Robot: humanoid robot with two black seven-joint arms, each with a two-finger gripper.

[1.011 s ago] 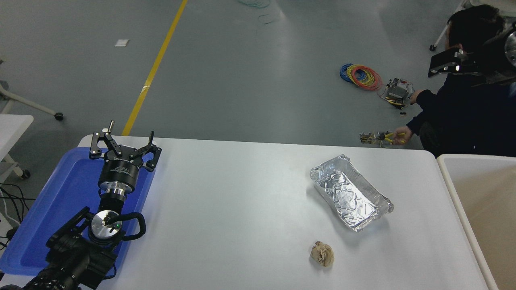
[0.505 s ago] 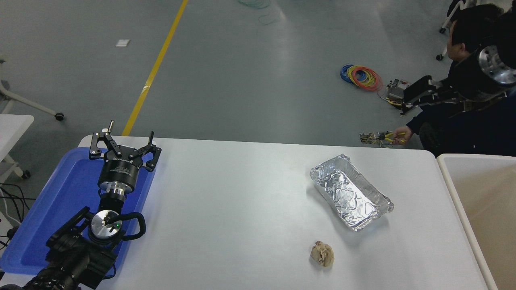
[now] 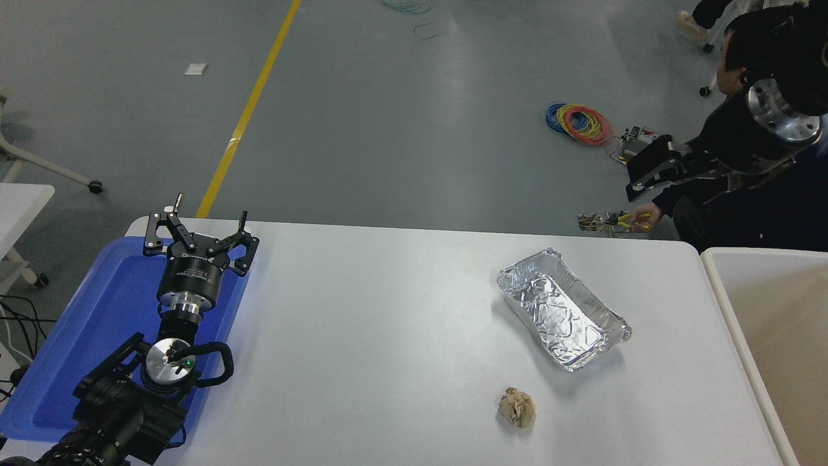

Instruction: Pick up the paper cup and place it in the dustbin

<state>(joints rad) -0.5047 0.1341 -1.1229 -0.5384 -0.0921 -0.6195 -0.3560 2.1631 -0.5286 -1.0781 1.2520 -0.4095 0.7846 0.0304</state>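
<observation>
My right gripper (image 3: pixel 647 175) is raised past the table's (image 3: pixel 388 323) far right corner, fingers unclear. No cup shows. The dustbin (image 3: pixel 718 285) is at right. My left gripper (image 3: pixel 199 234), spread open, hangs above the blue tray (image 3: pixel 97 323).

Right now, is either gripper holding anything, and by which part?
Left gripper: open over the blue tray, holding nothing. Right gripper: up at the right edge, nothing visible in it. No cup in view.

One white table (image 3: pixel 388 336), on it one blue tray (image 3: pixel 110 310) at the left end, one foil tray (image 3: pixel 561 309) and one crumpled brown paper ball (image 3: pixel 517 408), one dustbin (image 3: pixel 731 310) off its right end, two black grippers (image 3: pixel 199 234) (image 3: pixel 647 169), one person (image 3: pixel 763 194) beyond its far right corner.
</observation>
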